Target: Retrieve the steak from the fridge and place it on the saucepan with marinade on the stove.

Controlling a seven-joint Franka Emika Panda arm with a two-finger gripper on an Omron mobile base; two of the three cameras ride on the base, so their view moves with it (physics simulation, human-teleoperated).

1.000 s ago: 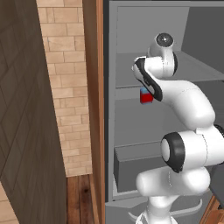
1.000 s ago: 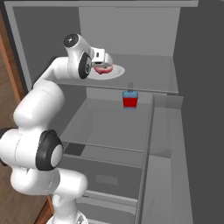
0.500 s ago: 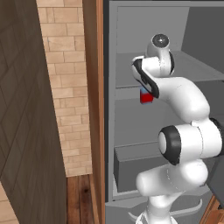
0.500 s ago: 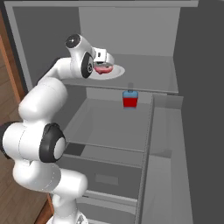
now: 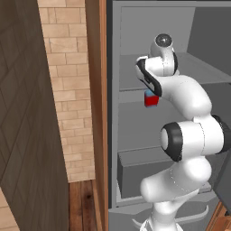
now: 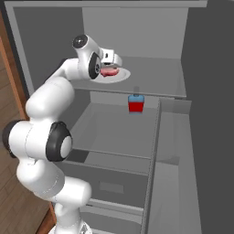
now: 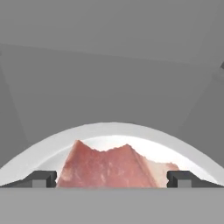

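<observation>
The fridge [image 6: 137, 32] stands open in front of me. On its upper shelf, the pinkish-red steak [image 6: 109, 71] lies on a white round plate [image 6: 122, 77]. My gripper [image 6: 110, 65] hangs just over the steak, its jaws open. In the hand view the steak [image 7: 109, 168] lies close up between the two dark fingertips [image 7: 41, 178], which stand wide apart on either side of it, with the plate's rim [image 7: 109, 129] curving behind. In the left base view my own arm hides the hand and the plate.
A red bottle with a blue cap [image 6: 135, 103] stands on the shelf below the plate, also seen as the bottle [image 5: 151, 100] beside my arm. A grey drawer [image 6: 109, 185] sits low in the fridge. The wood-brown side panel [image 5: 96, 90] and brick wall [image 5: 67, 90] lie to the left.
The hand has edged slightly further in over the plate and the arm's elbow has shifted. The jaws stayed open, and the steak and bottle have not moved.
</observation>
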